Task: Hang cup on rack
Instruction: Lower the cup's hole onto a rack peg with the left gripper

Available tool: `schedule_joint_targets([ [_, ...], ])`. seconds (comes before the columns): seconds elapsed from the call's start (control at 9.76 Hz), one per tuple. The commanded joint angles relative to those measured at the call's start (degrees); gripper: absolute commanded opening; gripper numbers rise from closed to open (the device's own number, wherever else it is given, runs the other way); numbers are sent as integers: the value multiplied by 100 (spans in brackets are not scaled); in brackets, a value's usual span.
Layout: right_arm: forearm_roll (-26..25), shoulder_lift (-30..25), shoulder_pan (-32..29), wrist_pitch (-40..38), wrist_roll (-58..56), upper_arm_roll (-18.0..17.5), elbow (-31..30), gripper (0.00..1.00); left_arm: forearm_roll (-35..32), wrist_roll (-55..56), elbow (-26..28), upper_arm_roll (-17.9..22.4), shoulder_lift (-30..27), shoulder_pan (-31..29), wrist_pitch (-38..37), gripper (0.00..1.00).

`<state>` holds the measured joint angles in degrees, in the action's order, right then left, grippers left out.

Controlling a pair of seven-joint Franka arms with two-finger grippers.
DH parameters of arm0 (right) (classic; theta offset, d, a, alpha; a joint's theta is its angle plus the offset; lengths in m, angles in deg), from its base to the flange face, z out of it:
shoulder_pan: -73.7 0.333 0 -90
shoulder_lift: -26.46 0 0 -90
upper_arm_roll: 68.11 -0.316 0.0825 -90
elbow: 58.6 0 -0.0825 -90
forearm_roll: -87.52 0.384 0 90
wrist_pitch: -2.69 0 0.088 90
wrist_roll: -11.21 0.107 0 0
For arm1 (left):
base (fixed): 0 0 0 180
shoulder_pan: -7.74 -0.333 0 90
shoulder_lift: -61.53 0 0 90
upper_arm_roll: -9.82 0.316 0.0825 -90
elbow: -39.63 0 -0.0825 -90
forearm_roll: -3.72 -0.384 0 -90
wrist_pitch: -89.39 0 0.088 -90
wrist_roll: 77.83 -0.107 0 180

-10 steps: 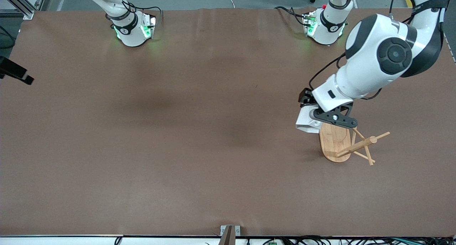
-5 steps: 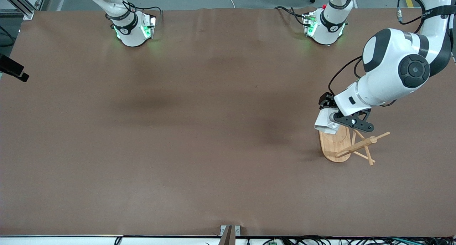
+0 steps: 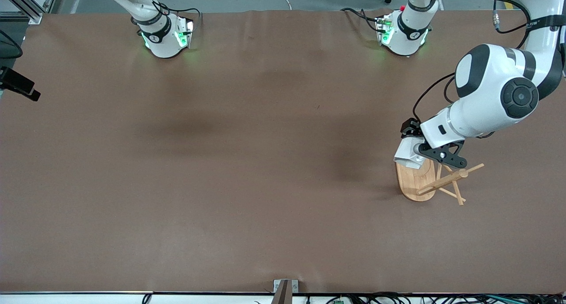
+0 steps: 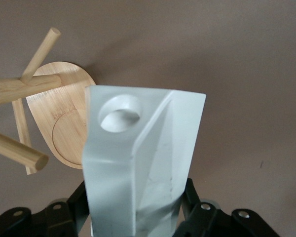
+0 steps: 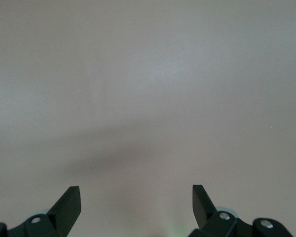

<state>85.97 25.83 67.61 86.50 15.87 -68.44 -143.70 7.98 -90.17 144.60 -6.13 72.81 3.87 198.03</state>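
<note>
Left gripper point(image 3: 420, 155): fingers mostly hidden by cup point(image 3: 407, 155) and wrist in front view; in left wrist view, finger bases cut off by frame edge, contact on cup hidden.
Rack point(image 3: 418, 183): end of base farther from front camera covered by cup and gripper.
Rack point(image 4: 59, 123) pegs cut off by frame edge in left wrist view.
Right gripper point(image 5: 136, 197): only finger tips in frame, body cut off; in front view mostly out of frame.

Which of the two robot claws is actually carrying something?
The left gripper, over the rack's oval base, is clamped on the white cup. The right gripper is open, with only bare tabletop under it; that arm waits.
</note>
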Motion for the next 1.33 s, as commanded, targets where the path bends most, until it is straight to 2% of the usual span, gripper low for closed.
schedule_joint_targets([
  [0.0,-73,-34,11,-14,-201,-20,-7,100,39,-592,199,13,59,-211,113,15],
  [0.72,76,-25,-24,30,-387,6,11,100,22,-726,120,13,252,-431,149,15],
  [1.23,76,-16,-147,-14,-396,24,20,100,4,-726,-223,13,533,-580,149,19],
])
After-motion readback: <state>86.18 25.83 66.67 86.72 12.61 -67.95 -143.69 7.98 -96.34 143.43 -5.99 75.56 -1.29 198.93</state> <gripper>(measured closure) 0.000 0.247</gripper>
